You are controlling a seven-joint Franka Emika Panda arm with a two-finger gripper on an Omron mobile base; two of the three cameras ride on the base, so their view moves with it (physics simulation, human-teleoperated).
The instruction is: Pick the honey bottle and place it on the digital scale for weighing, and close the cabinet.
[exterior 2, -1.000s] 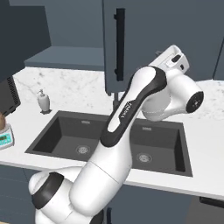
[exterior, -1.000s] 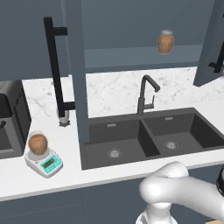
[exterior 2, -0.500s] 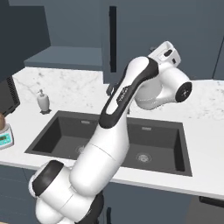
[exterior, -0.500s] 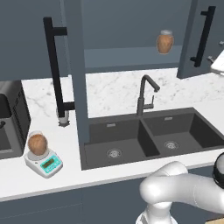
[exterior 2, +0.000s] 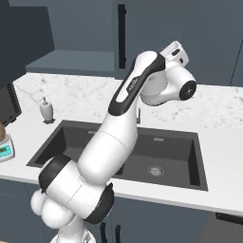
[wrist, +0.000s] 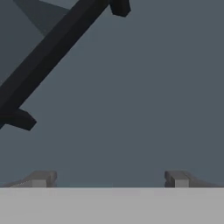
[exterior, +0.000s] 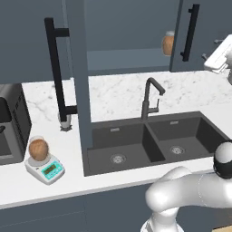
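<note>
The honey bottle (exterior: 38,148), an amber-brown jar, stands on the round plate of the white digital scale (exterior: 45,168) on the left counter. A look-alike jar (exterior: 167,43) sits on the cabinet shelf, half hidden behind the right cabinet door (exterior: 201,27). That door stands swung shut, its black bar handle (exterior: 190,32) facing me. My gripper (wrist: 110,179) is open, fingertips wide apart, close against the door's flat face to the right of the handle (wrist: 52,48). My white hand (exterior: 219,55) rests at the door's outer side. The left door (exterior: 77,68) stands wide open, edge-on.
A black double sink (exterior: 154,140) with a dark faucet (exterior: 151,96) lies under the cabinet. A black appliance (exterior: 11,122) stands left of the scale. A white soap dispenser (exterior 2: 45,109) sits behind the sink's left corner. My arm (exterior 2: 128,109) arches over the sink.
The right cabinet door has swung shut, now covering part of the jar on the shelf. My hand has moved along with it.
</note>
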